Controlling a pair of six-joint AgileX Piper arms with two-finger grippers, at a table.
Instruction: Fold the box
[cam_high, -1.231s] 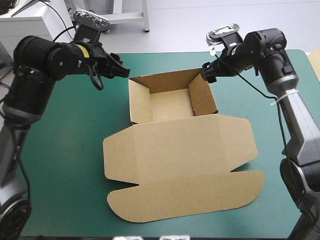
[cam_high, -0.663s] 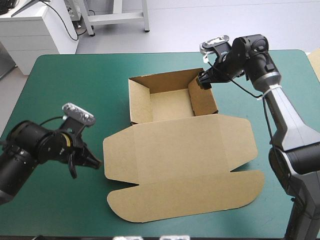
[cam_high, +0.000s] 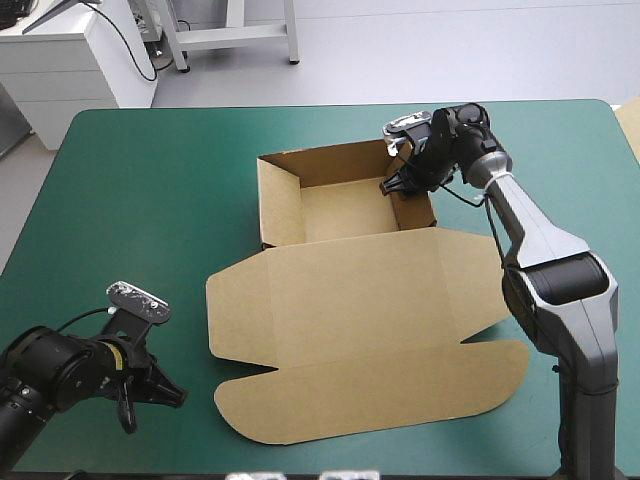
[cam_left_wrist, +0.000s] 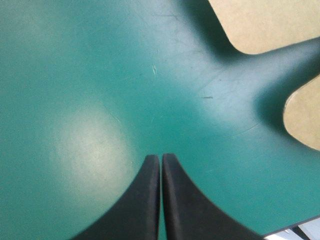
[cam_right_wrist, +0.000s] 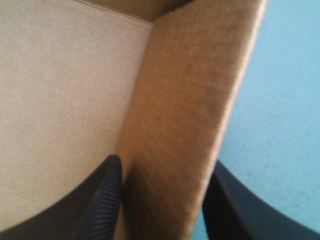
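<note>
The left arm (cam_high: 50, 372) sits low and drawn back. Its wrist is bent so the left gripper (cam_high: 176, 396) points mostly straight down, and its two black fingers (cam_left_wrist: 145, 200) are pressed together in one pointed arch with nothing between them. The right arm (cam_high: 530, 230) is stretched far out. The right gripper (cam_high: 392, 187) points down, closing on a wall of the box (cam_right_wrist: 185, 115), one finger inside it and one outside.

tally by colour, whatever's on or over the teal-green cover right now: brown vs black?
Brown: 1, the box
Black: 2, the left hand and the right hand
Total: 3
</note>
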